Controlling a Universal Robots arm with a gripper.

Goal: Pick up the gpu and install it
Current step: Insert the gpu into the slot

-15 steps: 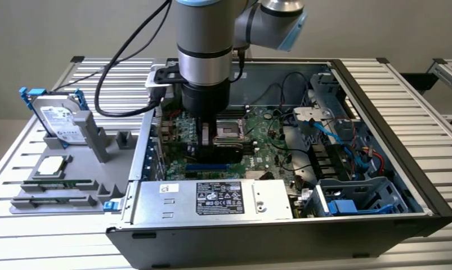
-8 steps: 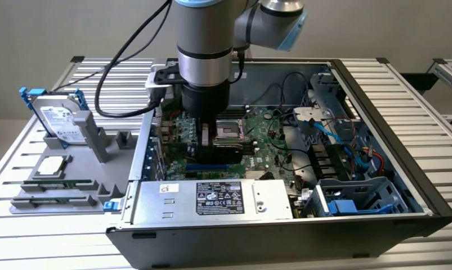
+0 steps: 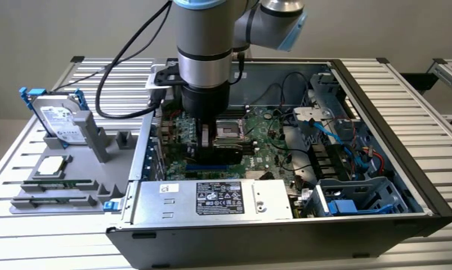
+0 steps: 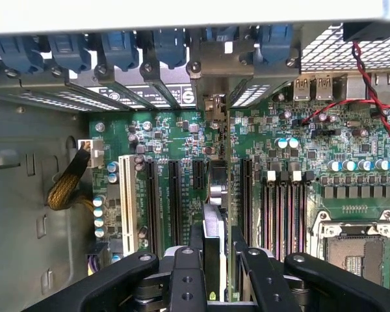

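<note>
— Black fingers of the gripper stand on either side of the gpu, closed on its edge; the card stands on edge between them.

— Where is the card?

— Inside the open computer case, down over the green motherboard. In the wrist view it runs in line with the long black expansion slots, its far end reaching toward the rear bracket openings with their blue clips. Whether it is fully seated, I cannot tell.

— And around it?

— The memory slots and the CPU socket lie just beside it. In the exterior view the arm comes straight down into the case, behind the power supply. Well apart, on the exterior view's left, a grey holder on the table carries a silver hard drive and memory sticks.
</note>
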